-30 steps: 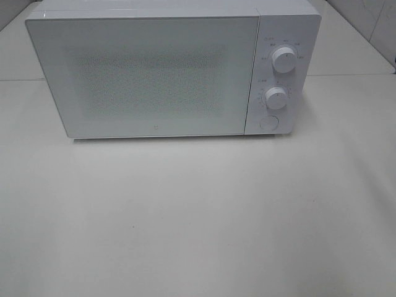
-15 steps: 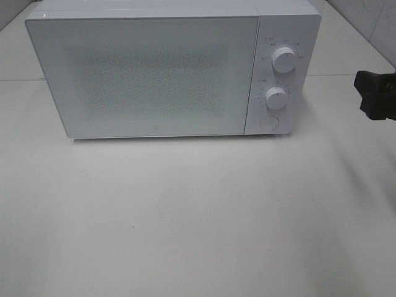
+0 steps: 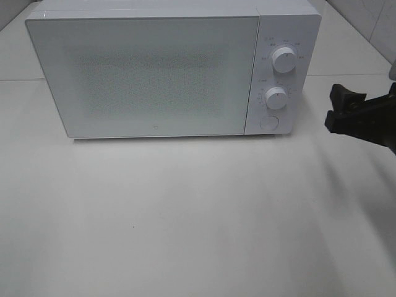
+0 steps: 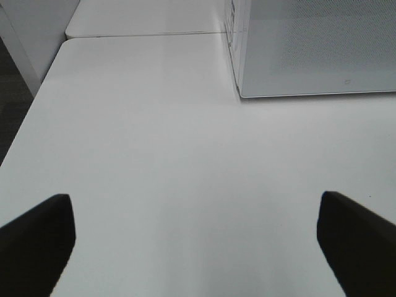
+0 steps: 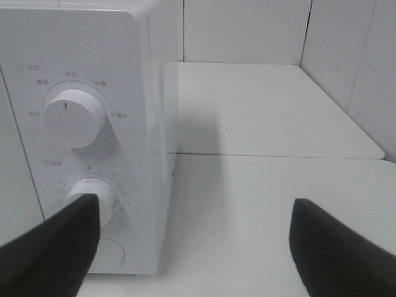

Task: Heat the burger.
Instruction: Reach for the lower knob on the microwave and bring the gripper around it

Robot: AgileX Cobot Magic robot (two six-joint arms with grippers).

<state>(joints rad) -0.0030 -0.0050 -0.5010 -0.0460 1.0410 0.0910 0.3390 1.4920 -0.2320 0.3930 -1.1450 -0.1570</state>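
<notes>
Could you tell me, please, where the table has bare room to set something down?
The table in front of the microwave is bare all across, and left of it too. Beside its dials, on the right, the open right gripper crowds the gap.

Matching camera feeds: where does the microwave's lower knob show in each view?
Exterior high: lower knob at the right end of the microwave, below the upper knob.
Left wrist: not in it.
Right wrist: lower knob under the upper knob, above the round button.
Shared landmark: the microwave, in all three.
</notes>
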